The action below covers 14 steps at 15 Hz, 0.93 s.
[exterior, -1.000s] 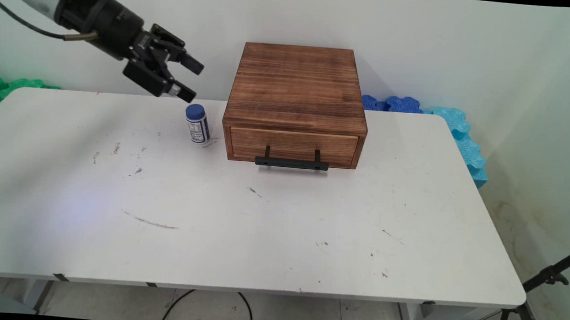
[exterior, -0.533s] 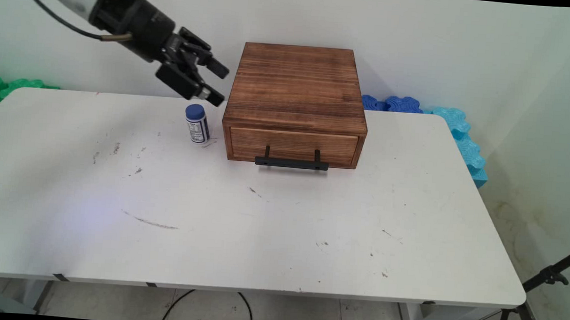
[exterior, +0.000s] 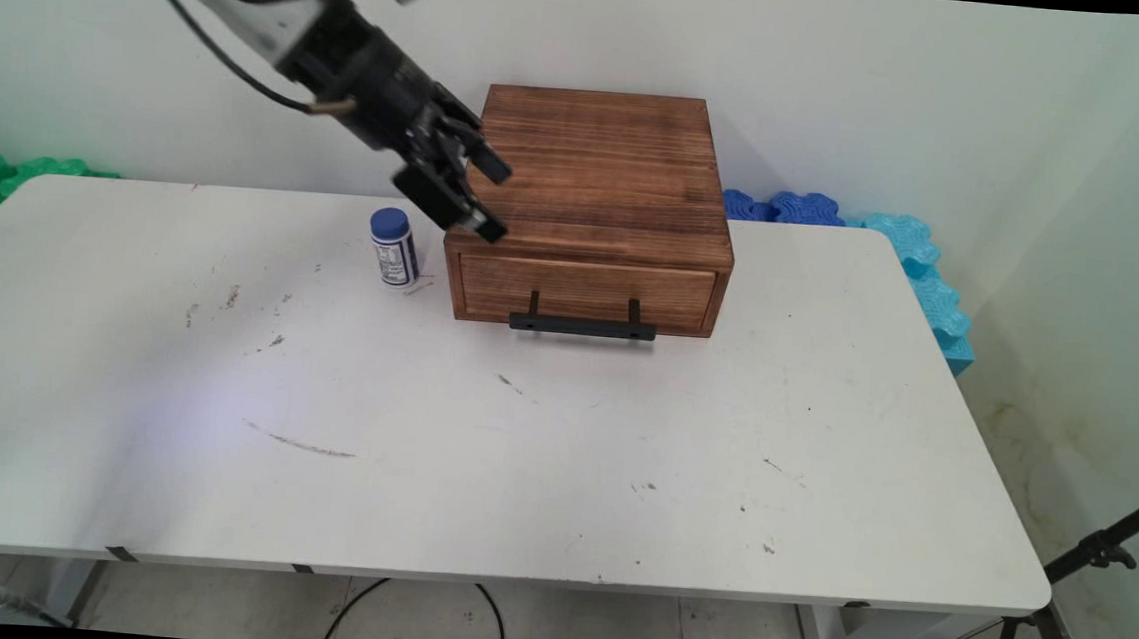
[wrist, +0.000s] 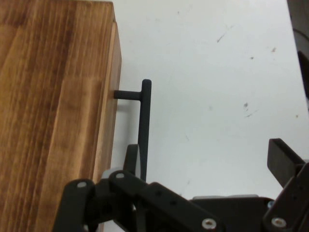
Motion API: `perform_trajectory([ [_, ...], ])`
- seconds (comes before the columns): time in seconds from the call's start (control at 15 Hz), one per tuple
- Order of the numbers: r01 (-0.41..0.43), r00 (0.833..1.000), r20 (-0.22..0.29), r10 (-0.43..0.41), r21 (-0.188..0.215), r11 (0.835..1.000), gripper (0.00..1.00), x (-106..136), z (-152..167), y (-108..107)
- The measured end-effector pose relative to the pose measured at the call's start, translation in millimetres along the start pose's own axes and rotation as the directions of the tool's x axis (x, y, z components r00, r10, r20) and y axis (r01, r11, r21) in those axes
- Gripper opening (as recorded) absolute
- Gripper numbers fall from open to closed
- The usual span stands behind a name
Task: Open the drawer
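Observation:
My black gripper [exterior: 496,199] hangs open and empty above the front left corner of a brown wooden drawer box [exterior: 595,176]. The box's drawer is shut, with a black bar handle [exterior: 583,326] on its front. A small white bottle with a blue cap [exterior: 393,246] stands upright on the table just left of the box, below and left of the gripper. In the hand view the box top [wrist: 43,106] fills the left side, the handle [wrist: 144,130] runs beside it, and my gripper [wrist: 207,166] shows its spread fingers at the bottom.
The white table [exterior: 540,458] bears scuff marks. Behind its far edge lie green foam pieces [exterior: 13,175] on the left and blue foam pieces [exterior: 876,241] on the right. A black tripod leg [exterior: 1084,566] stands off the right edge.
The gripper has swung right and slightly down, from above the table left of the bottle to over the box's front left corner. The bottle and the box have stayed put.

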Motion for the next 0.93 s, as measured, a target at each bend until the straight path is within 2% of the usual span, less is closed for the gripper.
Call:
perform_trajectory([
  [0.33,-0.043,0.995,0.088,0.042,0.013,0.999,1.0,19,48,-5],
  [0.93,-0.103,0.976,0.196,0.097,0.018,0.995,1.0,22,106,-1],
])
